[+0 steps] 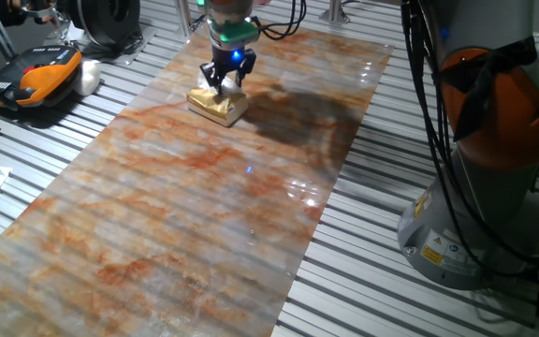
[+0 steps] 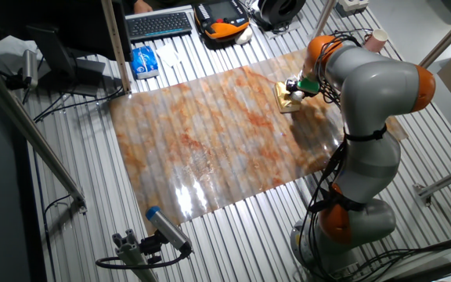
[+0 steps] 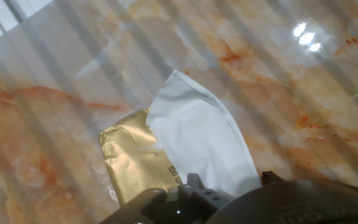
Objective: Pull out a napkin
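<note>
**Napkin grasp under way: gripper at the gold box, sheet partly out**

Landmark: the gold napkin box point(image 1: 217, 105), which lies flat on the marbled orange-and-white mat point(image 1: 185, 206) that covers the slatted metal table point(image 1: 382, 197).

Arm. The KUKA arm point(image 2: 370, 102) reaches over the mat's edge to the box. Its orange-and-grey base stands off the mat, well apart from the box.

Mat. The surface around the box is glossy, with light glare. No other loose item is seen on it near the box.

Box. In the hand view the gold napkin box point(image 3: 135, 158) shows crumpled foil sides. It lies flat on the mat, directly under the tool.

Napkin. The white napkin point(image 3: 201, 140) protrudes from the box top and rises towards the camera; its free corner points away from the tool. Its lower part is hidden behind the tool body, and part of it appears to sit in the box.

Gripper. The gripper point(image 1: 225, 82) is directly above the box, its fingertips at the napkin. The hand view shows only the dark tool body at the lower edge; whether the fingers pinch the sheet or stand apart cannot be told.

Judgement. The step in hand is the grasp: the sheet is raised but not free. This calls for a firm pinch on the napkin alone, then a straight draw away from the box. The light box may lift with the sheet, and thin paper may tear under a sideways pull.
</note>
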You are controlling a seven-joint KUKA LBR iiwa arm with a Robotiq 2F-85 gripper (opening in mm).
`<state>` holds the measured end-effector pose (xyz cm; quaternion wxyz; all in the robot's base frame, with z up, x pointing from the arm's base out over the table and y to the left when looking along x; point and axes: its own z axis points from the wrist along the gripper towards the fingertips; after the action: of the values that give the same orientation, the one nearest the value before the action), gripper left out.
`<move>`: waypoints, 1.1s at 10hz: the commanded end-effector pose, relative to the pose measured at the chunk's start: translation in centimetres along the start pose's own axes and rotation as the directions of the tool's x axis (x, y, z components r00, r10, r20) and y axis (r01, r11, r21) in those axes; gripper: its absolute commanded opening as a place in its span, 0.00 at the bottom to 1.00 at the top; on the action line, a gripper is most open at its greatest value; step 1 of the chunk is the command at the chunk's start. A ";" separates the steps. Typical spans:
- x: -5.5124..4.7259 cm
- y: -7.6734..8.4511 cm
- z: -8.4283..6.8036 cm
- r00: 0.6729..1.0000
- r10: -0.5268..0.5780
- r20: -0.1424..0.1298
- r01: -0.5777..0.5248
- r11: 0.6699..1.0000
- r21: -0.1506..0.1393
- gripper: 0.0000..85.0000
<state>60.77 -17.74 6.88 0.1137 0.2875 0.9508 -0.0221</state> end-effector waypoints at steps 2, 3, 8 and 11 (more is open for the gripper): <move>0.0 0.0 -0.1 1.000 -0.018 -0.007 0.018 1.000 -0.004 0.40; 0.0 0.0 -0.1 0.999 -0.034 -0.011 0.034 0.999 -0.008 0.20; -0.3 -0.1 -0.9 0.998 -0.059 -0.019 0.059 0.998 -0.008 0.20; -0.4 0.0 -1.9 0.998 -0.059 -0.026 0.059 0.998 -0.005 0.20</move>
<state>60.69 -17.77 8.85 0.1012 0.2591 0.9603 -0.0198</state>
